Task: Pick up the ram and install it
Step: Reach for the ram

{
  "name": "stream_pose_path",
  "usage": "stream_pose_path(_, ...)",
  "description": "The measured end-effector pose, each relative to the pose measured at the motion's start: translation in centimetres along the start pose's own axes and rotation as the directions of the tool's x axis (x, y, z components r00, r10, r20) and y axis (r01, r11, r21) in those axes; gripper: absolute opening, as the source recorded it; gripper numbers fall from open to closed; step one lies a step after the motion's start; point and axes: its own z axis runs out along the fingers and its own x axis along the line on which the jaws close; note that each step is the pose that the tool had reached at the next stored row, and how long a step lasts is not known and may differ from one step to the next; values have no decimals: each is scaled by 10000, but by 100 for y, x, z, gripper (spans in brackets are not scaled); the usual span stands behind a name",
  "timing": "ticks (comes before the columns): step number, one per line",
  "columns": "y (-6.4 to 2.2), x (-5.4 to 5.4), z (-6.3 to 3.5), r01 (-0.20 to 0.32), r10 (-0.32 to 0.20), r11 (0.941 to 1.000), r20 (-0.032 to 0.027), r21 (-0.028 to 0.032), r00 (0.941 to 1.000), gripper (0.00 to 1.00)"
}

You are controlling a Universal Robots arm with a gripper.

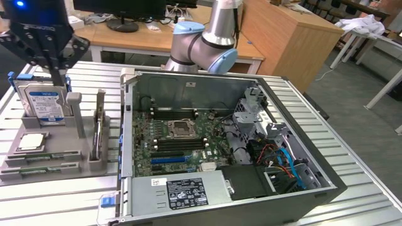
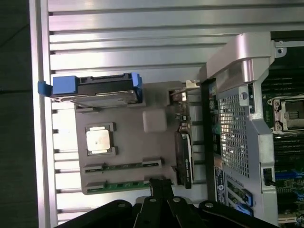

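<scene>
Green ram [image 1: 44, 170] stands on its long edge in the edge slot of the grey holder [image 1: 63, 137] — a second stick [image 1: 45, 155] just beside it. Gripper [image 1: 58, 77] — fingers pressed together, holding nothing — hangs over the holder by the upright hard drive [image 1: 43, 106].

On the slatted aluminium table [image 1: 63, 207], a grey parts fixture [image 2: 128, 142] is seated beneath the gripper [image 1: 58, 80], an open computer case [image 1: 283, 207] beside it.
</scene>
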Motion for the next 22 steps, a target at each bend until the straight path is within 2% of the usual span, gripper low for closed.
stream_pose_path(12,-26,349,0,0,0,10000,0,0,10000,11)
stream_pose_path(20,-29,365,0,0,0,10000,0,0,10000,11)
stream_pose_path(22,-56,364,-1,-1,1,10000,0,0,10000,11)
